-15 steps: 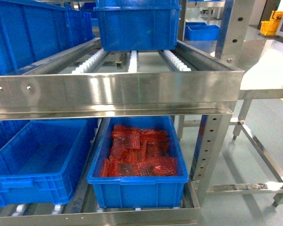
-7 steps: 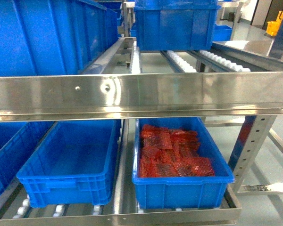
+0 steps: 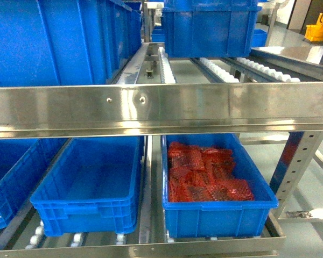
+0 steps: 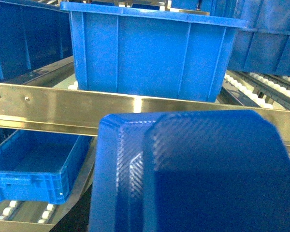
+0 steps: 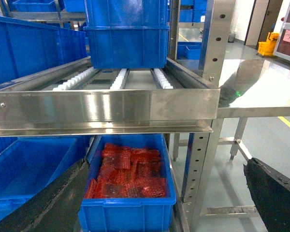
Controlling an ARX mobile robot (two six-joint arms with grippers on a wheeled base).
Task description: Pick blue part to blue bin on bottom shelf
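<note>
Blue part (image 4: 193, 174): fills the lower foreground of the left wrist view, close to the camera; it has a smooth, plain surface and rounded corners.
Left pincer: partly closed and holding the part.
Right pincer (image 5: 165, 164): wide apart, with nothing between the fingers; one dark finger (image 5: 53, 203) is at the lower left and the other at the lower right of the right wrist view.
Blue bin (image 3: 91, 183): empty, standing on the bottom shelf (image 3: 151, 248) left of the middle; in the left wrist view it lies below and left of the part, apart from it.
Part and bin: the part is outside the bin, in front of the rack and at about the height of the upper rail (image 3: 161, 107).
Red bin (image 3: 215, 217): a blue box just beside the empty one, on its right; it is filled with red mesh packets (image 3: 204, 174).
Third bin (image 3: 5, 177): at the far left of the bottom shelf, cut off by the picture edge.
Rollers (image 3: 220, 70): white rows on the upper level, running to the back.
Upper bins (image 3: 210, 27): blue, standing on the rollers behind the upper rail.
Upright (image 3: 296, 161): perforated steel, at the right end of the rack.
Bucket (image 3: 318, 28): yellow, far away at the upper right.
</note>
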